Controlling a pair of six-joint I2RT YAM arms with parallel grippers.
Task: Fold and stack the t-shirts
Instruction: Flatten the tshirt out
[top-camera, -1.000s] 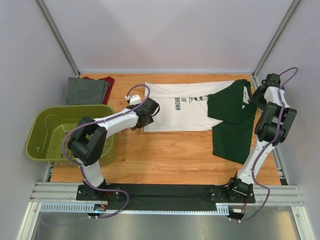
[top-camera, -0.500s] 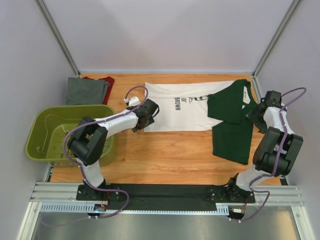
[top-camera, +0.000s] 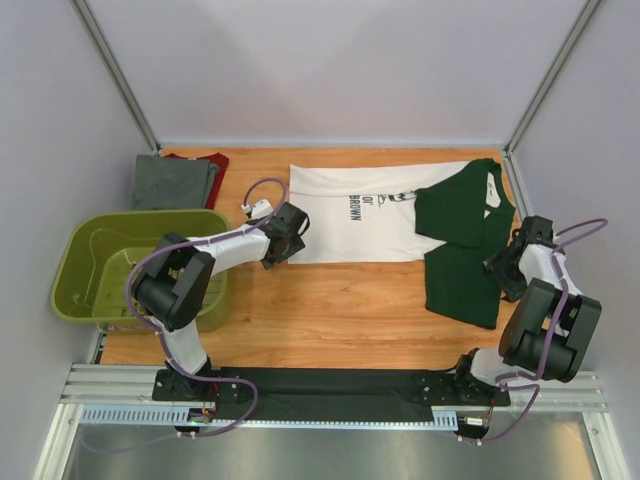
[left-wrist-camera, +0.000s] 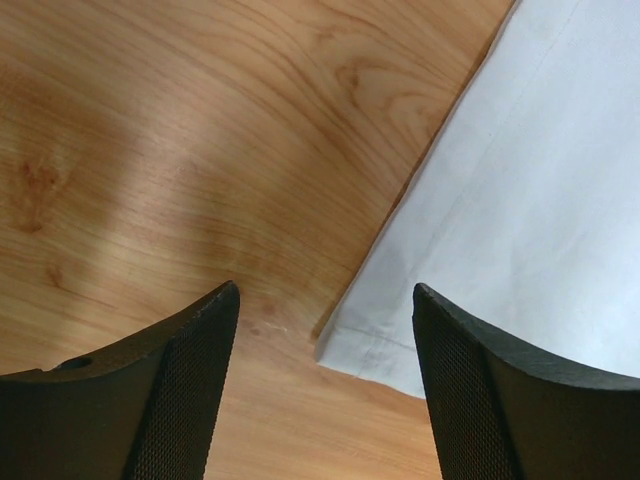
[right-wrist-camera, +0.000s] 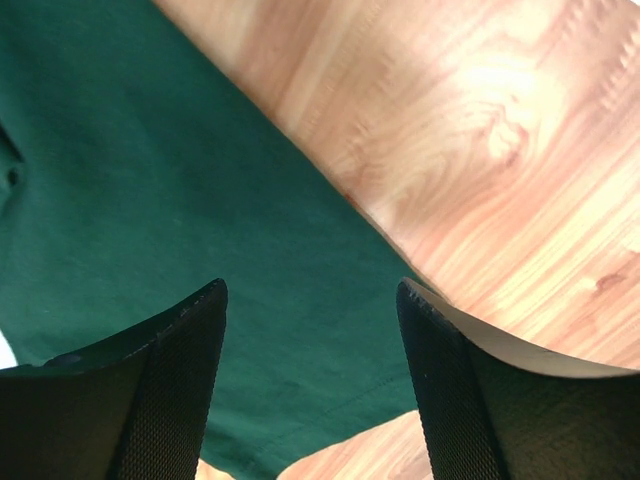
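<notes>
Left jaws: apart, nothing clamped. In the left wrist view, the near hem corner of the white t-shirt (left-wrist-camera: 540, 200) lies in the gap between them; whether they touch it cannot be told.
Right jaws: apart, nothing clamped. In the right wrist view, they hang over the edge of the shirt's dark green part (right-wrist-camera: 150, 200), with bare desk (right-wrist-camera: 500, 130) to one side.
Left arm (top-camera: 215, 245): stretched from its base to the shirt's hem end.
Right arm (top-camera: 545, 300): bent back on itself, its wrist at the right edge of the green cloth.
White t-shirt: spread flat across the far half of the desk, hem to the left and dark green part to the right; that part lies in overlapping flaps, one reaching toward the near edge.
Grey t-shirt (top-camera: 170, 182): folded in the far left corner, well apart from the white one.
Dark red t-shirt (top-camera: 212, 162): under the grey one, showing only along its right and far sides.
Basket (top-camera: 75, 260): olive green, at the desk's left edge, near the grey shirt.
</notes>
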